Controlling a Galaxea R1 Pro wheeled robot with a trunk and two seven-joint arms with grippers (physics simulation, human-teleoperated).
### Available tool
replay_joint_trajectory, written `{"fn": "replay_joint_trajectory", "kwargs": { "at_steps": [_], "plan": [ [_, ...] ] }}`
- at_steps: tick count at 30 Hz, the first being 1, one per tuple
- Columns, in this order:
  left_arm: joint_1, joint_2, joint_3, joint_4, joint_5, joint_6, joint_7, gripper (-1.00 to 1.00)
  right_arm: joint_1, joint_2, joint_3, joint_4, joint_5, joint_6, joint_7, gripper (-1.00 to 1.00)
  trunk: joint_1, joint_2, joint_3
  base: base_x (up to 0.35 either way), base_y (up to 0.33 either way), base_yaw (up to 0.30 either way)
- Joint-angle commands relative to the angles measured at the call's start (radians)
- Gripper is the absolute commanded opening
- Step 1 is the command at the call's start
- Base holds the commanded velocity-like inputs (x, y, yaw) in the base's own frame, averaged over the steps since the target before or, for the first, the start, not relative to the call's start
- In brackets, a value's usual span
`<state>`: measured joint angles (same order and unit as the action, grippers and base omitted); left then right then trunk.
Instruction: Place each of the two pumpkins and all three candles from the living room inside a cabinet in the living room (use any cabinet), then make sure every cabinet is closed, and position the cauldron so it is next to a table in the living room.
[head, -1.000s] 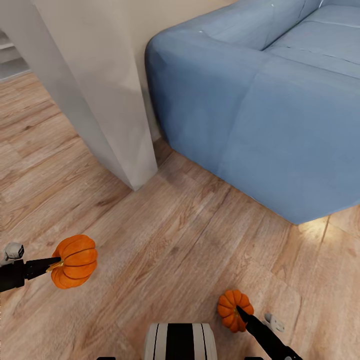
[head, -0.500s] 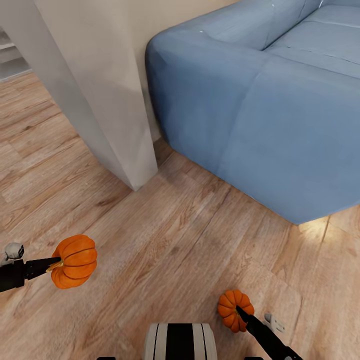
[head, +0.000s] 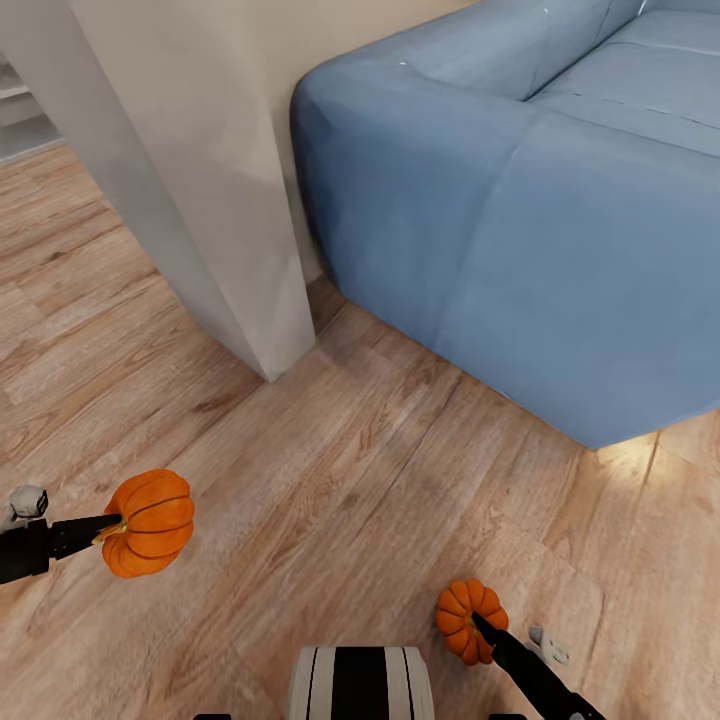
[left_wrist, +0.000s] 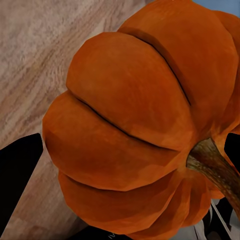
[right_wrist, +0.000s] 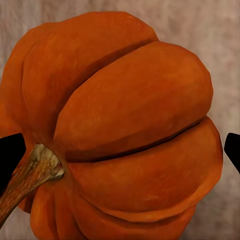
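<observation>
Between the tips of the left gripper (head: 108, 524): one pumpkin (head: 150, 524), clamped and carried clear of the wooden floor (head: 340, 470). Same at the right gripper (head: 478, 622), closed on the second pumpkin (head: 468, 618). Ahead of both, a blue sofa (head: 520, 230) and a pale wall corner (head: 230, 250); no cabinet near either gripper. Best done by keeping both grips firm, arms level and steady, turning the base slowly, clearing sofa and wall.

The black left gripper (head: 112, 522) is extended inward from the head view's left edge, its fingers clamped on a ribbed orange pumpkin (head: 150, 523). The black right gripper (head: 478, 624) is reached up from the lower right, closed on a smaller orange pumpkin (head: 467, 617).
</observation>
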<state>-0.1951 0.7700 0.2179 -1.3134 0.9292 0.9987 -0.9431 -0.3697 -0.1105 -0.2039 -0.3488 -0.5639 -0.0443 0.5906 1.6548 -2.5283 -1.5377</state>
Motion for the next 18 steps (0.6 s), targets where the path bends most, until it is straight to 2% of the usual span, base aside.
{"fn": "replay_joint_trajectory", "kwargs": {
  "at_steps": [1,13,18],
  "plan": [
    [-0.001,0.0,0.0,0.0,0.0,0.004,-0.003,-1.0,0.0,0.0,0.003,0.005,0.002,0.001,-0.055,-1.0,0.0,0.0,-0.001,0.0,0.0,0.0],
    [-0.001,0.0,0.0,0.0,0.0,0.004,-0.003,-1.0,0.0,0.0,0.003,0.005,0.001,0.002,-0.056,-1.0,0.0,0.0,-0.001,0.0,0.0,0.0],
    [-0.001,0.0,0.0,0.0,0.0,0.004,-0.003,-1.0,0.0,0.0,0.003,0.005,0.001,0.001,-0.056,-1.0,-0.001,0.001,0.011,0.0,0.0,0.0]
  ]
}}
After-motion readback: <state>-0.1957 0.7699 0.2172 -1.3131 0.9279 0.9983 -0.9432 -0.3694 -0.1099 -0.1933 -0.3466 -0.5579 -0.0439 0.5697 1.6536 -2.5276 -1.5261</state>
